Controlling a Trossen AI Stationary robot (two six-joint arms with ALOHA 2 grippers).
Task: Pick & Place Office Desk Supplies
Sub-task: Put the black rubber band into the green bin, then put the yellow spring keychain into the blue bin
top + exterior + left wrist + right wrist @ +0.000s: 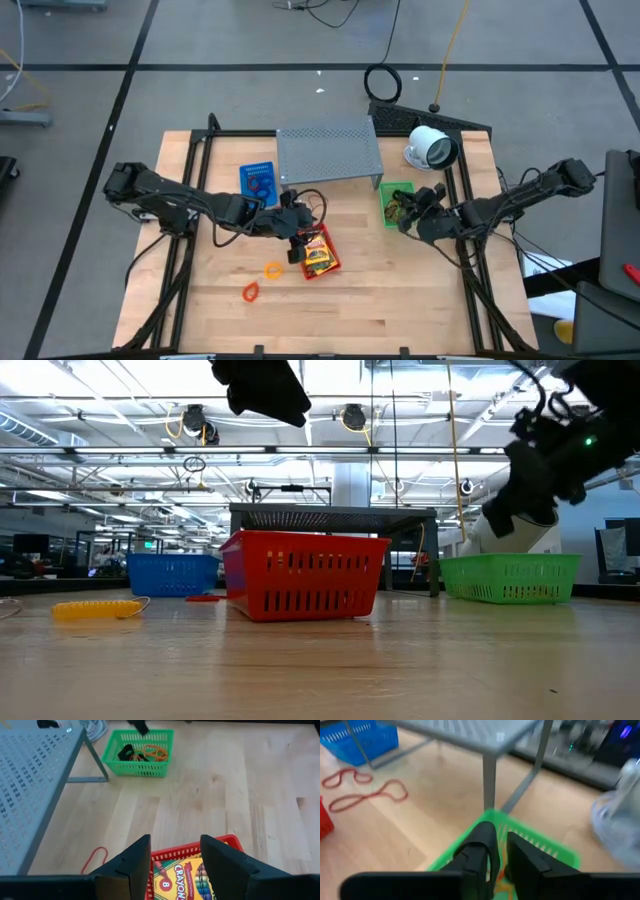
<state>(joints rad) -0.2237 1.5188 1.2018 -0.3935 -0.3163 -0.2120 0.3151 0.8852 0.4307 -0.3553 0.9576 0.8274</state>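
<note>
**Kid:** So where are your hands?

**Robot:** My left gripper (172, 865) hangs over the red basket (318, 254) in the middle of the table (400, 300). Its fingers (132, 865) are spread apart and hold nothing. My right gripper (497, 855) is over the green basket (397, 203), near the right side. Its fingers are only a little apart. I cannot tell if something is between them.

**Kid:** What is in the red basket?

**Robot:** A yellow crayon box (185, 882) with a green label. It lies flat inside.

**Kid:** And the green one?

**Robot:** Orange rubber bands (152, 753) and a small black piece (126, 752).

**Kid:** Is there stuff still on the table?

**Robot:** Yes. A yellow band (272, 269) and an orange band (251, 291) lie on the wood, to the left of the red basket. A red band (93, 858) lies beside the red basket, near the shelf. More red loops (365, 795) lie on the wood near the blue basket (259, 181).

**Kid:** Where is the blue basket?

**Robot:** Right beside the grey shelf (328, 152), on its left. Something blue is in it, but I cannot tell what. A white round thing (431, 147) sits on the shelf's other side.
</note>
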